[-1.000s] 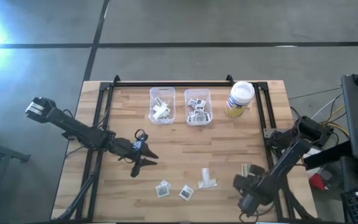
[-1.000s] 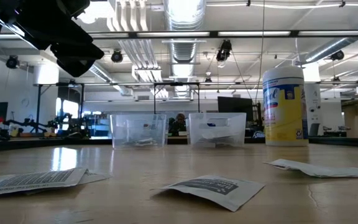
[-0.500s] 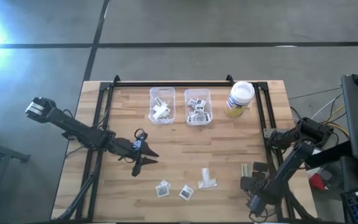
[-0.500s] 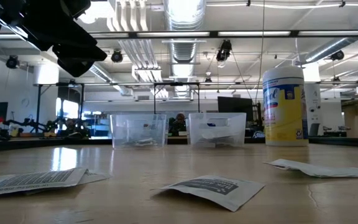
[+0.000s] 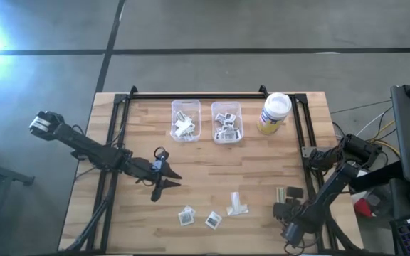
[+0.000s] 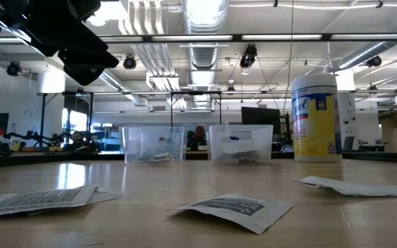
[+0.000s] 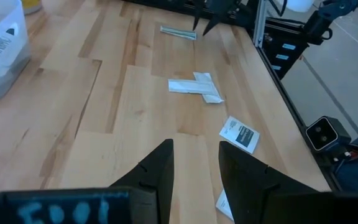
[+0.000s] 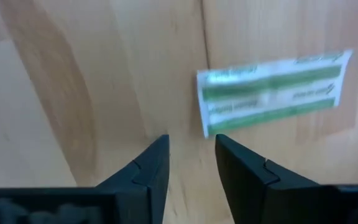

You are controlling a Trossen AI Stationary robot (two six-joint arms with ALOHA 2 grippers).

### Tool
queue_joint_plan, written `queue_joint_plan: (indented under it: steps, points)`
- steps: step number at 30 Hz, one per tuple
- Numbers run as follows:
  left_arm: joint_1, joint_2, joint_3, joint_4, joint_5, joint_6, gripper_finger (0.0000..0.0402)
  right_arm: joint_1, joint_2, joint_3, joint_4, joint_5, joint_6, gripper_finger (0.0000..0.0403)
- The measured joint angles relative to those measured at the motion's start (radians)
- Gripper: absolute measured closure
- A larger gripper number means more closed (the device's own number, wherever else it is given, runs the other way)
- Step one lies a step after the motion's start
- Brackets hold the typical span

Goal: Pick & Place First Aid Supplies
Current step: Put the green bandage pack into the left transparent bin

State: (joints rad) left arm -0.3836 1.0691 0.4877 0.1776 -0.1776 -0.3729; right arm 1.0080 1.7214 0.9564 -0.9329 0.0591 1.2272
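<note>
First aid supplies lie loose near the table's front edge: three square white packets, crossed pale strips and a green-striped strip packet. More packets fill two clear bins at the back. My right gripper points down just beside the striped packet, open, with bare wood between its fingers. My left gripper hovers open over the table's left middle and holds nothing.
A white-lidded yellow wipes jar stands at the back right beside the bins. A black frame rail runs along the table's far edge and down its sides. Bare wood lies between the bins and the loose packets.
My right gripper has sunk toward the table beside the green-striped strip packet and rolled a little about its own axis. The packets lie where they were.
</note>
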Motion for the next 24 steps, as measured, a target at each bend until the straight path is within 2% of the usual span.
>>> queue_joint_plan:
  steps: [24]
  points:
    - [0.000,0.000,0.000,0.002,-0.001,-0.002,0.0282,0.000,-0.003,-0.032,0.007,0.102,-0.045,0.0325]
